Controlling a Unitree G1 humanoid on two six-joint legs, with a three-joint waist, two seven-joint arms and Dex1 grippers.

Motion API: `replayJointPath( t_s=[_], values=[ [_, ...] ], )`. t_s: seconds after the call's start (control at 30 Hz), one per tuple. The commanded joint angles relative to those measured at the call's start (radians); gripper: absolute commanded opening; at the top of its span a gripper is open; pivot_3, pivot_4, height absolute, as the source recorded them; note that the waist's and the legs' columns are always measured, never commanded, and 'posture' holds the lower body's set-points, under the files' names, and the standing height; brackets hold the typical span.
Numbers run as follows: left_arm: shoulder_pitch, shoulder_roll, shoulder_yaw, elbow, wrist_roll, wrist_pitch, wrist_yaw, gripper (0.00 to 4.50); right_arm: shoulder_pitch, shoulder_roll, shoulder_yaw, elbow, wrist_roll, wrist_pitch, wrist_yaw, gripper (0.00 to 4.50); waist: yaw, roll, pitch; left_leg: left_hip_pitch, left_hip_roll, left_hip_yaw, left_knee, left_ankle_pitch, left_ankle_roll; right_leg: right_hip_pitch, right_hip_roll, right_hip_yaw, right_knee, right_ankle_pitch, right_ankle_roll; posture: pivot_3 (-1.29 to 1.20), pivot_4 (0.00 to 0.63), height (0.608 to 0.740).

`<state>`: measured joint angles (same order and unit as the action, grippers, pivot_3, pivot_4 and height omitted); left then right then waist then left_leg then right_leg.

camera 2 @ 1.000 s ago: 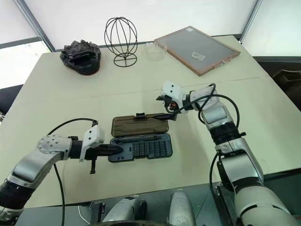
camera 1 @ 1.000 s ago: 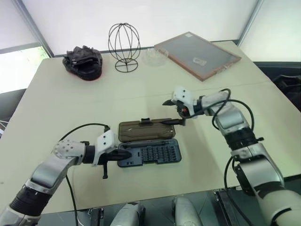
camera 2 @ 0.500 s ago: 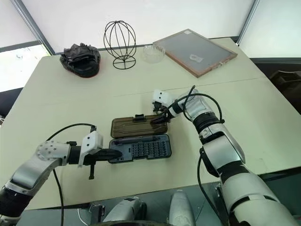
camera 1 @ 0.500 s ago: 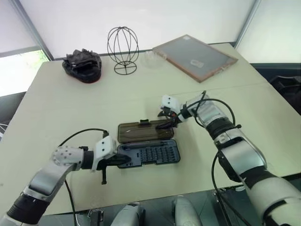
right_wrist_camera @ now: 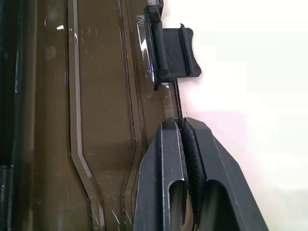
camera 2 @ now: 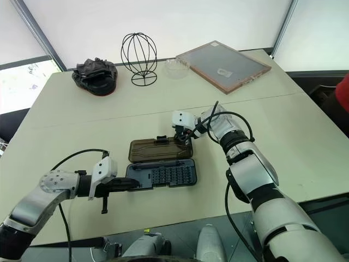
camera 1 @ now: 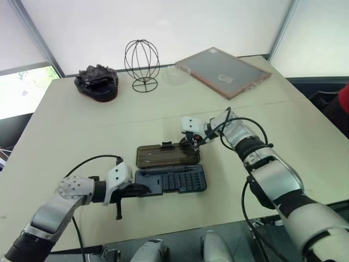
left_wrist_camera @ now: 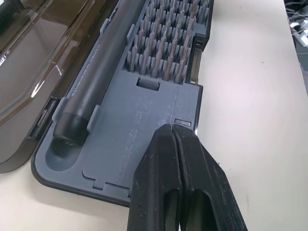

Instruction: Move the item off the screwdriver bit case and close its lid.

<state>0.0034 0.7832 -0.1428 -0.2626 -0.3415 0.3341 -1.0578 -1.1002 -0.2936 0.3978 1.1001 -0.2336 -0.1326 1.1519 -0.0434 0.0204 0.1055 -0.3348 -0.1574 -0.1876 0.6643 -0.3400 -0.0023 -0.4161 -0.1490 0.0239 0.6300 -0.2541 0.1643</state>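
Dropped the right gripper [right_wrist_camera: 182,124] onto the far edge of the smoky lid [right_wrist_camera: 101,96] and pinched its rim beside the black latch tab [right_wrist_camera: 173,50]. Stood wide open and higher a second ago. Ready for swinging the lid shut, probably. Kept the left gripper [left_wrist_camera: 173,131] clenched and empty on the screwdriver bit case [left_wrist_camera: 144,110].

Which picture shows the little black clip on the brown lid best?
The right wrist view: the black latch tab is large, on the lid edge beyond the right gripper. Both eye views show it as a tiny dark bump.
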Motion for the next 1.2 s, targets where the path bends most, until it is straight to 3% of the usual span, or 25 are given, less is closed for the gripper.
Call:
replayJointPath(
  t_s=[0.03, 0.17, 0.47, 0.63, 0.8, 0.93, 1.03, 1.2],
  values=[
    [0.04, 0.003, -0.042, 0.036, 0.033, 0.054, 0.011, 0.0, 0.004, -0.026, -0.011, -0.044, -0.038, -0.094, -0.127, 0.03, 0.0, 0.0, 0.0, 0.0, 0.0, 0.0, 0.0, 0.0, 0.0, 0.0, 0.0, 0.0, 0.0, 0.0, 0.0, 0.0, 0.15, 0.74],
    [0.043, 0.008, -0.035, 0.03, 0.027, 0.06, 0.012, 0.0, 0.06, -0.11, -0.075, -0.3, -0.026, -0.165, -0.193, 0.03, 0.003, 0.002, 0.003, -0.004, 0.0, 0.001, 0.001, 0.0, -0.001, -0.004, 0.0, 0.001, 0.0, 0.0, 0.0, 0.0, 0.15, 0.74],
    [-0.008, -0.018, -0.014, 0.01, -0.056, 0.125, 0.012, 0.0, 0.354, -0.177, -0.128, -0.937, 0.033, 0.064, -0.178, 0.03, 0.033, 0.001, 0.009, -0.007, 0.0, 0.001, 0.001, 0.001, -0.001, -0.008, 0.0, 0.001, 0.0, 0.0, 0.0, 0.0, 0.15, 0.74],
    [-0.043, -0.056, 0.063, -0.029, -0.209, 0.252, 0.023, 0.0, 0.407, -0.188, -0.105, -0.988, 0.012, 0.086, -0.192, 0.03, 0.033, -0.005, 0.013, -0.007, 0.0, 0.002, 0.001, 0.0, 0.0, -0.008, 0.0, 0.001, 0.0, 0.0, 0.0, 0.0, 0.15, 0.74],
    [-0.178, -0.108, 0.305, -0.042, -0.552, 0.494, 0.14, 0.0, 0.393, -0.207, -0.096, -0.949, -0.013, 0.047, -0.221, 0.03, 0.032, -0.014, 0.022, -0.013, 0.001, 0.001, 0.002, 0.001, -0.001, -0.013, 0.0, 0.0, 0.001, 0.0, 0.0, 0.0, 0.15, 0.74],
    [-0.326, -0.175, 0.495, 0.077, -0.699, 0.539, 0.317, 0.0, 0.39, -0.225, -0.09, -0.924, -0.026, -0.003, -0.231, 0.03, 0.028, -0.015, 0.022, -0.02, 0.0, 0.0, 0.006, 0.001, -0.001, -0.019, 0.0, -0.001, 0.001, 0.0, 0.0, 0.0, 0.15, 0.74],
    [-0.407, -0.233, 0.56, 0.2, -0.673, 0.482, 0.421, 0.0, 0.394, -0.235, -0.082, -0.911, -0.026, -0.043, -0.231, 0.03, 0.025, -0.015, 0.022, -0.02, 0.0, 0.001, 0.005, 0.001, -0.002, -0.019, -0.001, -0.002, 0.0, 0.0, 0.0, 0.0, 0.15, 0.74],
    [-0.452, -0.247, 0.421, 0.481, -0.383, 0.263, 0.389, 0.0, 0.379, -0.224, -0.079, -0.897, -0.031, -0.05, -0.253, 0.03, 0.024, -0.015, 0.022, -0.02, 0.0, 0.001, 0.005, 0.001, -0.002, -0.019, 0.0, -0.002, 0.0, 0.0, 0.0, 0.0, 0.15, 0.74]
  ],
)
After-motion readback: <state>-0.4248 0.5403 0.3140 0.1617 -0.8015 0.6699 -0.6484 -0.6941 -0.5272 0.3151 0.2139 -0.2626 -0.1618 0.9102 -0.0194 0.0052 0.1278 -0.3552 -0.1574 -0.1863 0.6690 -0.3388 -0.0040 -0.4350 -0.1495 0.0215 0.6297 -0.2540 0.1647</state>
